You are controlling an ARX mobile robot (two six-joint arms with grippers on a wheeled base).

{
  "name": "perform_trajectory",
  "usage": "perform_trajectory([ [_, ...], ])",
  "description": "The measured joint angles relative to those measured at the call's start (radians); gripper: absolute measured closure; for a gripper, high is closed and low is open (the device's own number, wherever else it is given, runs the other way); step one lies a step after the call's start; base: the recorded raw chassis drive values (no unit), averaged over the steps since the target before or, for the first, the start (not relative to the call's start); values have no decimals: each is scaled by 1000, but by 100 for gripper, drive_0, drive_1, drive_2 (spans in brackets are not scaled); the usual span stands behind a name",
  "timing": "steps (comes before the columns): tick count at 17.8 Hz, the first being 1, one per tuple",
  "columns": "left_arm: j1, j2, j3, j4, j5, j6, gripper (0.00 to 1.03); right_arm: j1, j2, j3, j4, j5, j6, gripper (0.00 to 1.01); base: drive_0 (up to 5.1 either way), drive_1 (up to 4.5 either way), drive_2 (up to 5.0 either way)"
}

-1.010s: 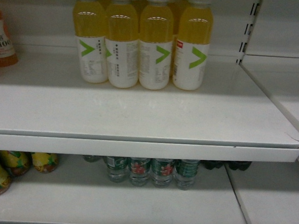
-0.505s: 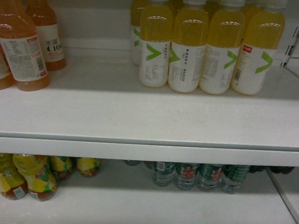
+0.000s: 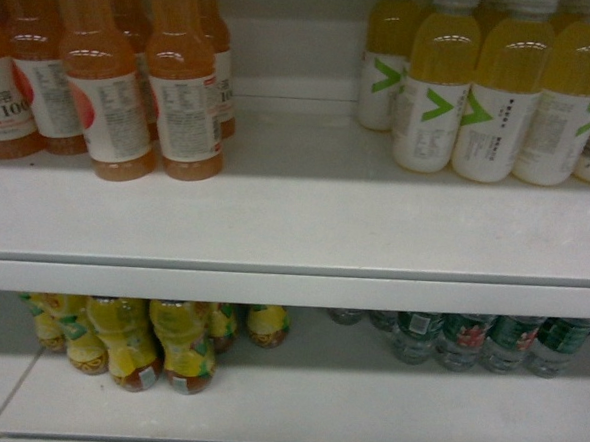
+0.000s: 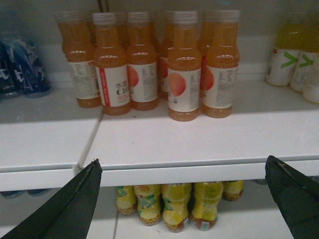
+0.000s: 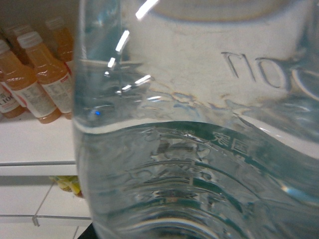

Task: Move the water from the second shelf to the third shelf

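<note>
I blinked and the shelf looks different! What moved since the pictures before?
The head camera's view slid left: the yellow bottles with green V labels and the water bottles below shifted rightward, while orange drink bottles and yellow-labelled bottles came into view. The bottles themselves stayed standing in the same rows.

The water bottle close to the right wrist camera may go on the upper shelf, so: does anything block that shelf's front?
Nothing visible does. The upper shelf has a bare front strip, and a gap lies open between the orange bottles and the yellow bottles. The water bottle fills the right wrist view.
</note>
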Motion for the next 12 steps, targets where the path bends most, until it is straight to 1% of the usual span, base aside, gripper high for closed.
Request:
perform_trajectory([
  [5,0,0,0,1,0,0,5,0,0,0,0,0,0,58,-490,114,346],
  [7,0,0,0,4,0,0,5,0,-1,0,-4,-2,0,58,-485,254,254],
  [12,0,0,0,1,0,0,5,0,-2,-1,-2,-2,0,58,-459,386,114],
])
